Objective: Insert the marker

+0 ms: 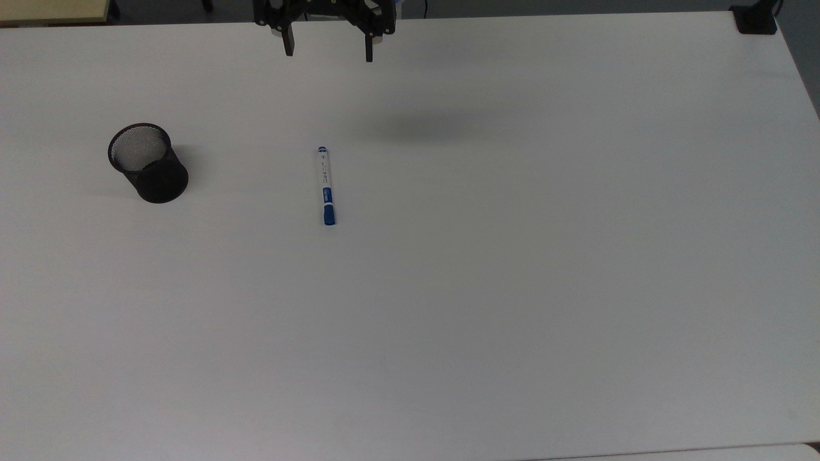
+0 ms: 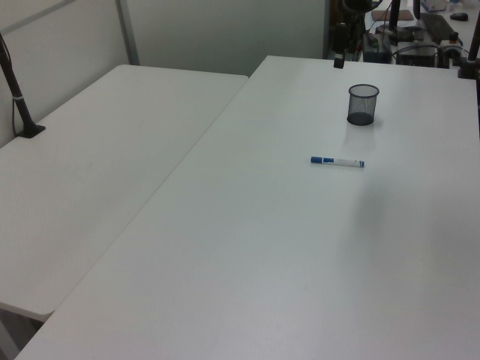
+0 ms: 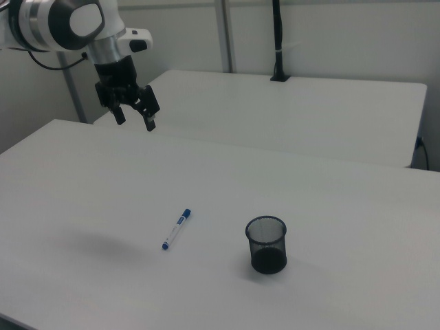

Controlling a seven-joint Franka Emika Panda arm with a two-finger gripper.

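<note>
Arm: up in the air, wrist bent down, gripper (image 3: 135,118) hanging well above the table (image 1: 512,288).
Fingers: spread wide, holding nothing.
Marker: the marker (image 1: 326,186) lies flat on the table, well apart from the mesh cup (image 1: 148,163), cap toward the top view's bottom edge.
Right view: shows the arm's white links.
Left view: second table (image 2: 97,165) alongside.

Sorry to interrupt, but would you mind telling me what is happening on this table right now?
Nothing is being handled yet. The robot's gripper hangs open above the white table, holding nothing. A slim white marker with a blue cap lies flat on the table, apart from an upright, empty black mesh cup to the top view's left.
</note>
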